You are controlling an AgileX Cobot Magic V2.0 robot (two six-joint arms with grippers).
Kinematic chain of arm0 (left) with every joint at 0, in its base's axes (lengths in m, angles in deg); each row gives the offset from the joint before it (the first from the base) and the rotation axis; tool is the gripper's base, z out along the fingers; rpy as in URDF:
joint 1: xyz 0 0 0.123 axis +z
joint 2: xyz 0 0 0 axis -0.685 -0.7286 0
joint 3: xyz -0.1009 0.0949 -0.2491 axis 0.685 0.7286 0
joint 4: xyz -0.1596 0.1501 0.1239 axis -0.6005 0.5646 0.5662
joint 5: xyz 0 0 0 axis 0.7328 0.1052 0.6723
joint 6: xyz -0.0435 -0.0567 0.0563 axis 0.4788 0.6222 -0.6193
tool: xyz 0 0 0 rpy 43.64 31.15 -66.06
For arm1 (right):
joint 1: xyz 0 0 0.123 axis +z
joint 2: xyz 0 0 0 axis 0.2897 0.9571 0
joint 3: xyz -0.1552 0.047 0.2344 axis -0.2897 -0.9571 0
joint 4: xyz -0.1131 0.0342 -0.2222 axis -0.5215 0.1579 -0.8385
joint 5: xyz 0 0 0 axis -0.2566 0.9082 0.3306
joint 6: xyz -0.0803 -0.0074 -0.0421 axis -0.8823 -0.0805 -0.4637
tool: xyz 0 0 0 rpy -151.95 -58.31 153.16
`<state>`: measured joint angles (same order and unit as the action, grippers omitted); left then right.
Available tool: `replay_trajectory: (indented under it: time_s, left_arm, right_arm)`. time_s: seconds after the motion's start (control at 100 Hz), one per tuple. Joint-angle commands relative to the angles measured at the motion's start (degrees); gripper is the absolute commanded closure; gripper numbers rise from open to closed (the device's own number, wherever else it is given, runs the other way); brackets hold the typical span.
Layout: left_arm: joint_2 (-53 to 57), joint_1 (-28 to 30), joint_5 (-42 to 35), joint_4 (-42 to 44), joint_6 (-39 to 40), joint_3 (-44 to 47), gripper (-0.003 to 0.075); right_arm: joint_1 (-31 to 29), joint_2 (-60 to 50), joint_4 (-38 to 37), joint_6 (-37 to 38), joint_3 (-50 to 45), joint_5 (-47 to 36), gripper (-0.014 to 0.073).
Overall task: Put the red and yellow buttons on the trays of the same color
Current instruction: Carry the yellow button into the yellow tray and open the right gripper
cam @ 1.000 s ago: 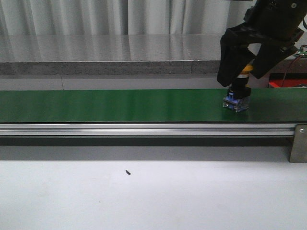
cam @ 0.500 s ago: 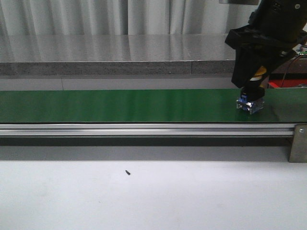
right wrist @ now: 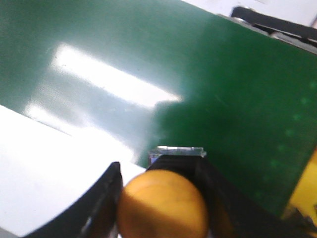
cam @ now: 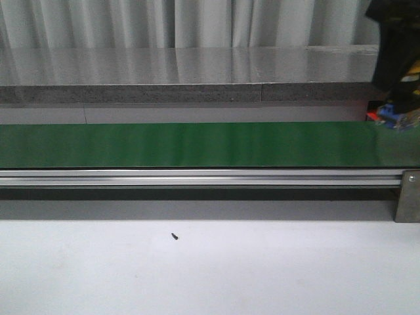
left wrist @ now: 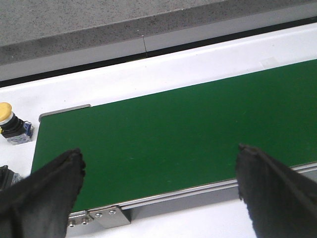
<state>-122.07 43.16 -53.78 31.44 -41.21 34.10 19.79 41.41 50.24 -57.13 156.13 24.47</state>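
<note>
My right gripper (cam: 396, 88) hangs at the front view's far right edge, above the end of the green belt (cam: 197, 144). It is shut on a yellow button (right wrist: 163, 206); the button's blue and clear base (cam: 396, 118) shows below the black fingers. In the right wrist view a strip of yellow surface (right wrist: 306, 191), perhaps the yellow tray, lies beside the belt. A small red patch (cam: 372, 116) shows behind the belt. My left gripper (left wrist: 158, 191) is open over the belt's other end, holding nothing. Another yellow button (left wrist: 11, 124) stands on the white table past that end.
The belt's metal rail (cam: 197, 177) runs along its near side, with a bracket (cam: 408, 197) at the right end. A small dark speck (cam: 174, 236) lies on the white table. A dark object (left wrist: 5, 176) is partly hidden by my left finger.
My right gripper has lifted the yellow button off the belt and carried it right, to the frame's edge.
</note>
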Motion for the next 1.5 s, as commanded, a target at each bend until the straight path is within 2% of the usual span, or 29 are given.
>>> replay_trajectory:
  time_s: [0.0,0.21,0.41,0.94,1.21,1.49]
  left_arm:
    - [0.33,-0.42,-4.07,-1.15,0.03,-1.62,0.0122]
    - [0.33,-0.42,-4.07,-1.15,0.03,-1.62,0.0122]
    - [0.33,-0.42,-4.07,-1.15,0.03,-1.62,0.0122]
    - [0.33,-0.42,-4.07,-1.15,0.03,-1.62,0.0122]
    - [0.33,-0.42,-4.07,-1.15,0.03,-1.62,0.0122]
    - [0.33,-0.42,-4.07,-1.15,0.03,-1.62,0.0122]
  right_arm:
    - [-3.39,-5.44,1.13,0.05,0.86,2.72,0.0301]
    - [-14.00,-14.23,4.09,-1.33,-7.14,3.62,0.0301]
    - [-21.77,-19.18,6.55,-1.97,-16.15,-1.93,0.0301]
    - [-25.09,-19.31,6.58,-1.37,-27.81,-9.54,0.0301]
    - [-25.11,-19.31,6.58,-1.37,-34.62,-17.99,0.0301]
    - [-25.25,-18.82,6.51,-1.37,-36.74,-22.20,0.0301]
